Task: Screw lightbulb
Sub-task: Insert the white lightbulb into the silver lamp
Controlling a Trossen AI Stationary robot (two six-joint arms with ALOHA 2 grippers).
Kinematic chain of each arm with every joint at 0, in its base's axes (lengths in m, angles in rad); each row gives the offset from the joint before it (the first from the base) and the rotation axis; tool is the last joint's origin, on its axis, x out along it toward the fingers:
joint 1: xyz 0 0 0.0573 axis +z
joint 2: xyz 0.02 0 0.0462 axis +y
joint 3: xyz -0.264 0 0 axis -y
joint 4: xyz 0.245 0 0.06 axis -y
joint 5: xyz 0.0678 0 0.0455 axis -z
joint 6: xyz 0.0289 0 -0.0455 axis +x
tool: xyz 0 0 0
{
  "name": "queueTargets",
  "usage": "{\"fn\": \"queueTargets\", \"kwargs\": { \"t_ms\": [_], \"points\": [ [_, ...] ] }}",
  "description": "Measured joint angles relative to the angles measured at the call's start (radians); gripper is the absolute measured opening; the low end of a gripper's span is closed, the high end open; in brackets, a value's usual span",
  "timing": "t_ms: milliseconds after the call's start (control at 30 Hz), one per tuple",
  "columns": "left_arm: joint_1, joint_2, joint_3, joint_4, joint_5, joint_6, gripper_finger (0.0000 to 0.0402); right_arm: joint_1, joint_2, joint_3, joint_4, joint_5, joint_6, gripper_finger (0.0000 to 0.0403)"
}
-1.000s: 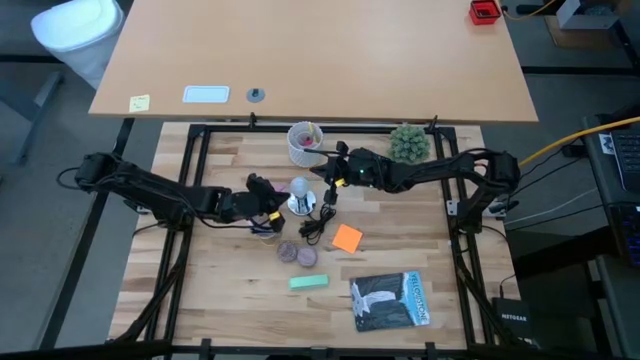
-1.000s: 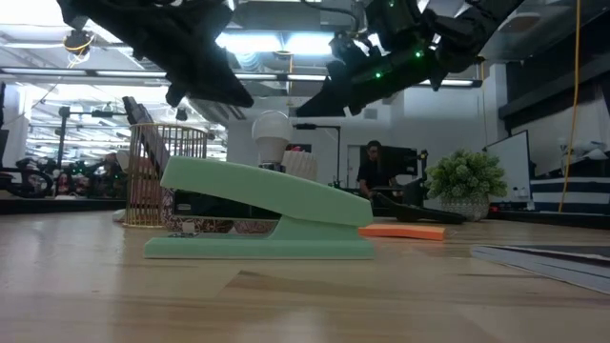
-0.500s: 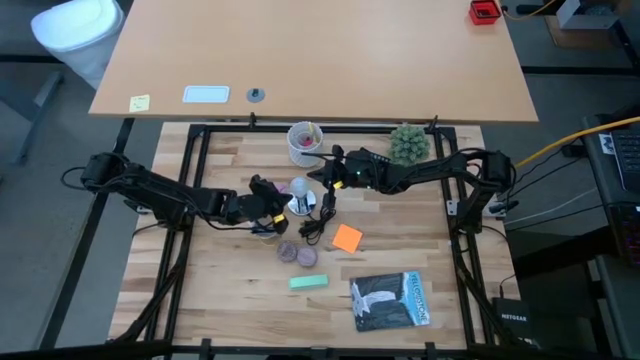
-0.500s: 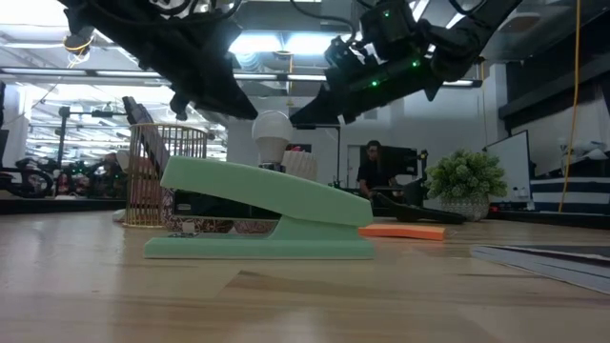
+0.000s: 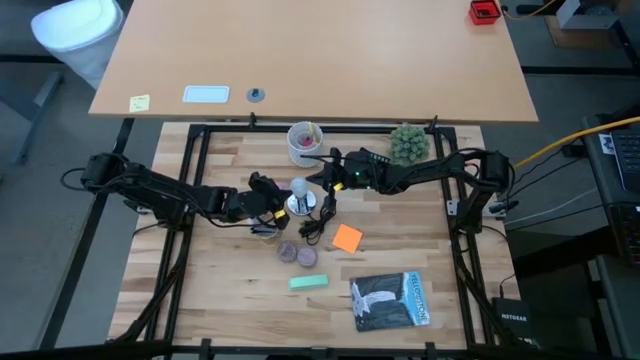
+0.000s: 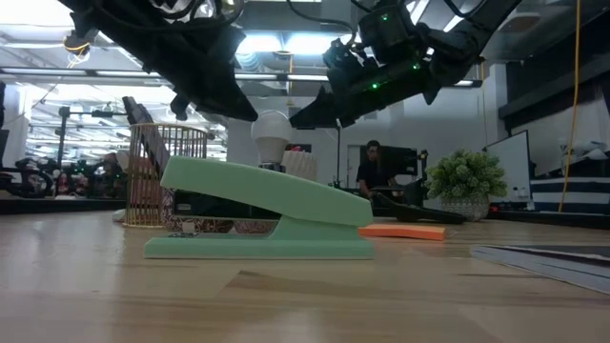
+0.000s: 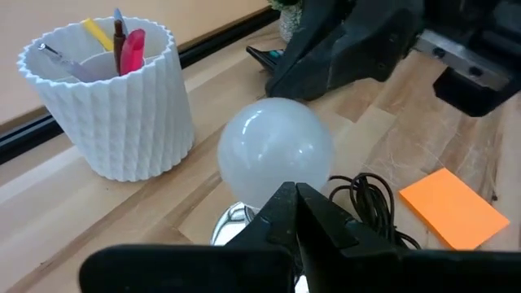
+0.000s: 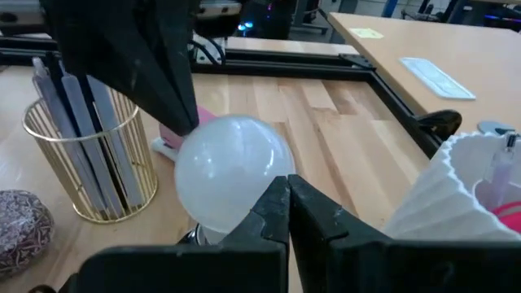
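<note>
Both arms were crowded around the lightbulb [image 5: 298, 187] in the high view, mid-table, just in front of the white cup of pens [image 5: 304, 141], with the bulb standing on the silvery socket disc [image 5: 301, 205]; the left gripper [image 5: 268, 192] sat just beside it on one side, the right gripper [image 5: 327, 178] on the other, black cord [image 5: 318, 222] trailing toward the orange sticky pad [image 5: 347, 238]. From the low view the bulb [image 6: 273, 135] poked up behind the green stapler [image 6: 262, 221], upright, both grippers hanging close above and beside it, neither obviously touching the glass. Left wrist view: the fingers [image 7: 295, 213] were pressed together in front of the bulb [image 7: 275, 156], gripping nothing. Right wrist view, same deal: fingers [image 8: 286, 210] together, tip right at the bulb [image 8: 234, 172], though I couldn't really tell whether it touched. Gold wire pen holder [image 8: 88, 155] stood near. My guess is the bulb is light, smooth, slippery and breakable, so take it gently around the widest part of the globe, not the narrow base.
</note>
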Motion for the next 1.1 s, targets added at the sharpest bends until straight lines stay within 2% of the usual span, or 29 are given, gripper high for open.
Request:
{"fn": "queueTargets", "kwargs": {
  "t_ms": [300,600,1100],
  "points": [
    [0.002,0.000,0.000,-0.003,0.000,0.000,0.0001,0.001,0.000,0.000,-0.006,-0.001,0.000,0.0007],
    [0.001,0.000,0.000,-0.029,-0.019,0.000,0.0001,0.003,-0.001,0.000,-0.037,-0.080,0.000,0.0007],
    [0.034,0.000,-0.001,-0.026,-0.053,-0.001,0.0001,0.036,-0.002,0.000,-0.057,-0.127,-0.004,0.0007]
  ]
}}
